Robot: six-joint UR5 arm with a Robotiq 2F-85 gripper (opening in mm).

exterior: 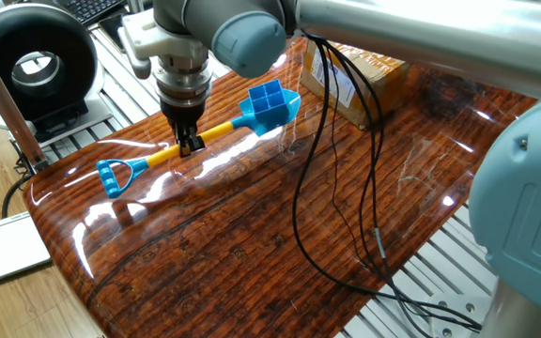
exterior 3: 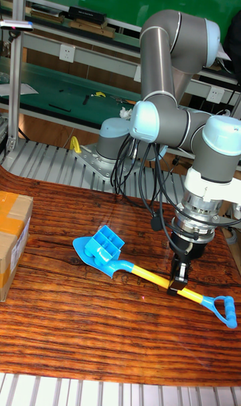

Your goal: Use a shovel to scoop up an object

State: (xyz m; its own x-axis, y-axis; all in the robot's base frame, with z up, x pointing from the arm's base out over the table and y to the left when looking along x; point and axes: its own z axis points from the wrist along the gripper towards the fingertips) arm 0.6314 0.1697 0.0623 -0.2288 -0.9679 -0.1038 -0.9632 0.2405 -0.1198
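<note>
The end effector (exterior: 192, 143) is clenched on the yellow shaft of the shovel (exterior: 216, 130), pointing straight down. The small blue tray (exterior: 267, 98) sits on the shovel blade, away from the end effector toward the cardboard box (exterior: 376, 79) on the desk (exterior: 252, 244).

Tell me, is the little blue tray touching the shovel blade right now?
Touching. In the tall fixed view the blue tray sits tilted on the shovel blade, with no gap between them; the fixed view shows the same.
</note>
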